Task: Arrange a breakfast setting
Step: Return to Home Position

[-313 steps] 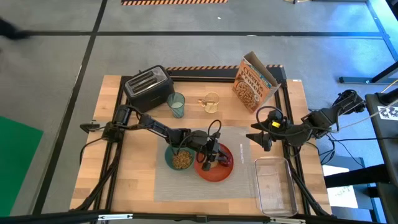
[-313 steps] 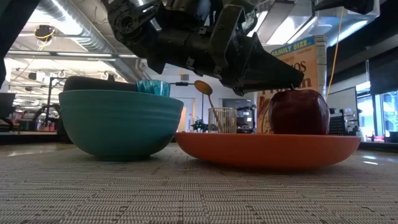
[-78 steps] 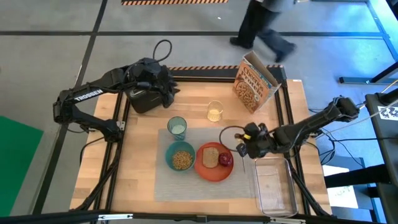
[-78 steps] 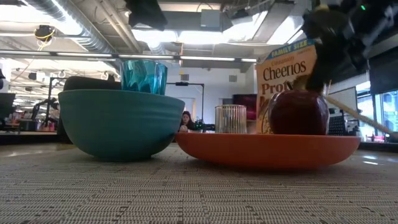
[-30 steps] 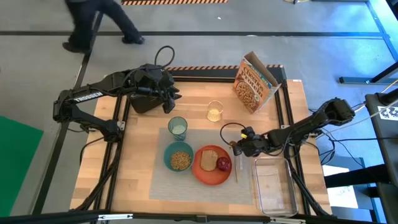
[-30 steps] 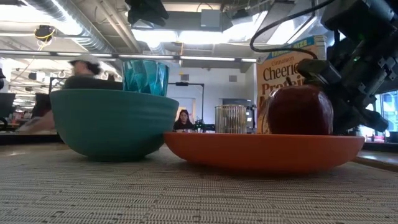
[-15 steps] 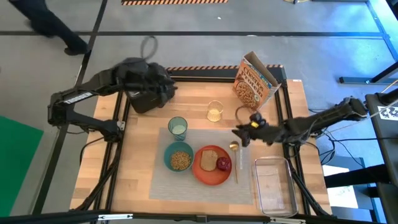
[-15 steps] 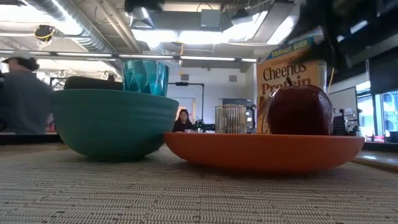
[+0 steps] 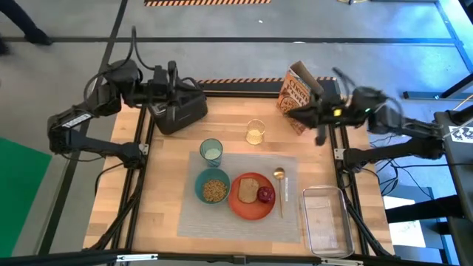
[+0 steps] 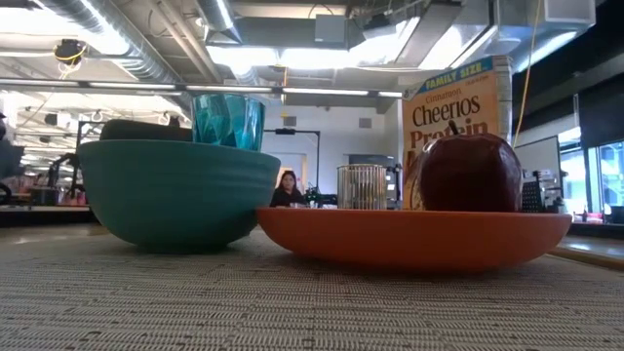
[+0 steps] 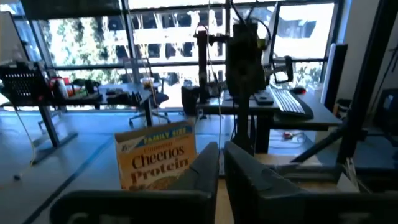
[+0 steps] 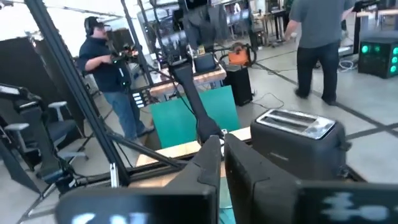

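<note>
From where I stand, the setting looks finished. The grey placemat (image 9: 192, 222) lies mid-worktop (image 9: 159, 214), and all the pieces sit on it where someone eating would want them. The orange plate (image 9: 247, 208) takes the centre, carrying the toast slice (image 9: 250, 187) with the red fruit (image 9: 266, 194) just beside it. The teal bowl (image 9: 214, 187), with cereal in it, sits close against the plate's left rim; I cannot tell if they touch. The teal cup (image 9: 211, 151) stands just behind the bowl, out of an elbow's way. The gold spoon (image 9: 279, 191) lies lengthways just right of the plate, handy for an eating hand.

The 2 arms stand high at the back of the worktop, well apart from the mat, which I'd judge is meant to leave the setting clear. The left pincer (image 11: 219, 149) hangs over the black toaster (image 9: 181, 111) at the far left, fingers clenched on nothing. The right pincer (image 12: 222, 142) hangs by the cereal box (image 9: 299, 96) at the far right, likewise clenched and empty. The clear tray (image 9: 325, 220) and the small glass (image 9: 254, 133) sit off the mat.
</note>
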`<control>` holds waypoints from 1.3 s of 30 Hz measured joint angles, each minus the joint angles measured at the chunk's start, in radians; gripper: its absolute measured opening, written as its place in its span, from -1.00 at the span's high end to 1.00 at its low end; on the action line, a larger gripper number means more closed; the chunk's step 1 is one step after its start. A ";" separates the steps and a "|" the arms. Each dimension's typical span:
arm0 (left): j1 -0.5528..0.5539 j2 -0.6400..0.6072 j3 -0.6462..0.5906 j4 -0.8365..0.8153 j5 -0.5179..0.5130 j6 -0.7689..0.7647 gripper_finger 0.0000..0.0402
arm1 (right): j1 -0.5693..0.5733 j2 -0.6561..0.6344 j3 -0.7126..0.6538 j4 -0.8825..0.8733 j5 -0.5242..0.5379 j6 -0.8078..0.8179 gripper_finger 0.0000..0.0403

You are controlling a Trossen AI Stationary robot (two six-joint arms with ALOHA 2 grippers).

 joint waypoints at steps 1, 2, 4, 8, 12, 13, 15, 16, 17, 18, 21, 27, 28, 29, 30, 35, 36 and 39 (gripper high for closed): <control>0.000 -0.005 0.000 -0.019 0.000 0.000 0.93 | -0.021 -0.006 0.030 -0.038 -0.026 -0.015 0.91; 0.000 -0.014 -0.002 -0.039 0.000 -0.002 0.96 | -0.042 -0.013 0.057 -0.075 -0.047 -0.028 0.90; 0.000 -0.047 -0.039 -0.038 0.001 -0.002 0.97 | -0.072 -0.038 0.098 -0.159 -0.068 -0.063 0.91; 0.000 -0.153 -0.183 -0.002 -0.003 -0.036 0.99 | -0.102 -0.117 0.091 -0.262 -0.071 -0.117 0.98; 0.000 -0.293 -0.410 0.139 -0.013 -0.106 0.99 | -0.105 -0.219 -0.034 -0.201 -0.072 -0.116 0.98; -0.001 -0.333 -0.467 0.190 -0.019 -0.120 1.00 | -0.105 -0.246 -0.080 -0.165 -0.072 -0.102 0.99; 0.000 -0.420 -0.574 0.235 -0.046 -0.118 1.00 | -0.105 -0.305 -0.181 -0.077 -0.072 -0.074 0.99; 0.000 -0.462 -0.622 0.238 -0.057 -0.099 1.00 | -0.105 -0.333 -0.234 -0.030 -0.074 -0.066 0.99; 0.000 -0.503 -0.668 0.243 -0.060 -0.078 1.00 | -0.105 -0.362 -0.284 0.020 -0.081 -0.063 0.99; 0.000 -0.539 -0.710 0.243 -0.058 -0.064 1.00 | -0.105 -0.391 -0.330 0.064 -0.086 -0.065 0.99; 0.000 -0.630 -0.813 0.241 -0.008 -0.065 1.00 | -0.105 -0.475 -0.446 0.140 -0.058 -0.093 0.99; 0.000 -0.758 -0.960 0.244 0.045 -0.059 1.00 | -0.105 -0.593 -0.634 0.113 -0.027 -0.065 1.00; 0.000 -0.773 -0.979 0.244 0.037 -0.061 1.00 | -0.105 -0.606 -0.663 0.123 -0.030 -0.034 1.00; 0.000 -0.789 -0.999 0.243 0.029 -0.064 1.00 | -0.105 -0.620 -0.688 0.130 -0.041 -0.004 1.00; 0.000 -0.805 -1.015 0.241 0.023 -0.064 1.00 | -0.105 -0.635 -0.716 0.131 -0.053 0.020 1.00; 0.000 -0.894 -1.070 0.240 0.022 -0.064 1.00 | -0.105 -0.702 -0.807 0.126 -0.087 0.042 1.00; 0.000 -0.915 -1.074 0.235 0.022 -0.064 1.00 | -0.105 -0.718 -0.816 0.127 -0.087 0.041 1.00; 0.000 -0.983 -1.074 0.198 0.022 -0.056 1.00 | -0.105 -0.774 -0.829 0.128 -0.080 0.025 1.00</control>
